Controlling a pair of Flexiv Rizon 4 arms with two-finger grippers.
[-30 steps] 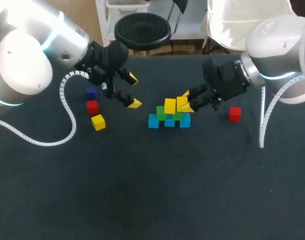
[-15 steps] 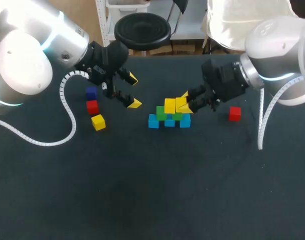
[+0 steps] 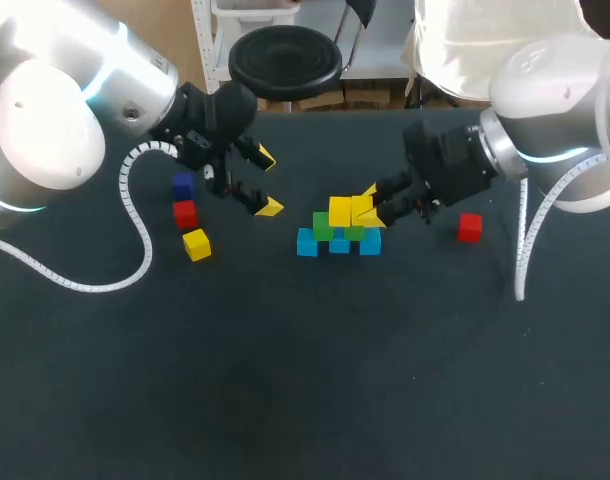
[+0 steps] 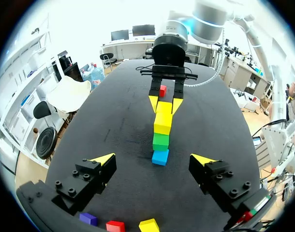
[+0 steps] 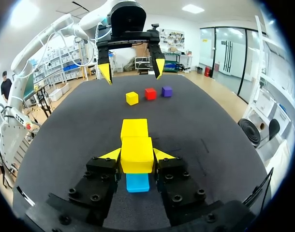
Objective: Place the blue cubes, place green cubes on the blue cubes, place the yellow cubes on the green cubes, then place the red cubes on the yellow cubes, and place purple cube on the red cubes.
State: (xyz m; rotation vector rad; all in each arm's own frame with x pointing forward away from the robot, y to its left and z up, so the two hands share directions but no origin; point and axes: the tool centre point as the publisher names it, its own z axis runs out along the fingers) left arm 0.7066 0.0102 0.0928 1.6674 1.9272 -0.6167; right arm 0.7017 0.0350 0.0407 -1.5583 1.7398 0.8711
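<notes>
Yellow layer in hand: gripping the held yellow cube (image 5: 136,154) in the right gripper (image 3: 371,205), both fingers pressed against its sides. Has crept a shade closer to the stack over the last second, then barely stirred in the last half. Now carries that cube just beside the placed yellow cube (image 5: 134,129) ahead of the fingers, near enough that touching or not cannot be told. Hangs over the green cubes (image 3: 322,229), with a blue cube (image 5: 138,182) showing straight under the fingers. Cannot tell whether it is fully seated on the green.

Reads as the last of the approach: probably only a small settling and a release left for this cube.

Left gripper (image 3: 267,182) unmoved throughout, fingers spread wide on nothing, facing the stack from well apart. Close under and behind its fingers, the loose yellow cube (image 4: 149,225), a red cube (image 4: 115,226) and the purple cube (image 4: 88,219). Beside the right gripper, away from the stack, the other red cube (image 3: 469,227). All four untouched, so the upper layers not yet begun.
</notes>
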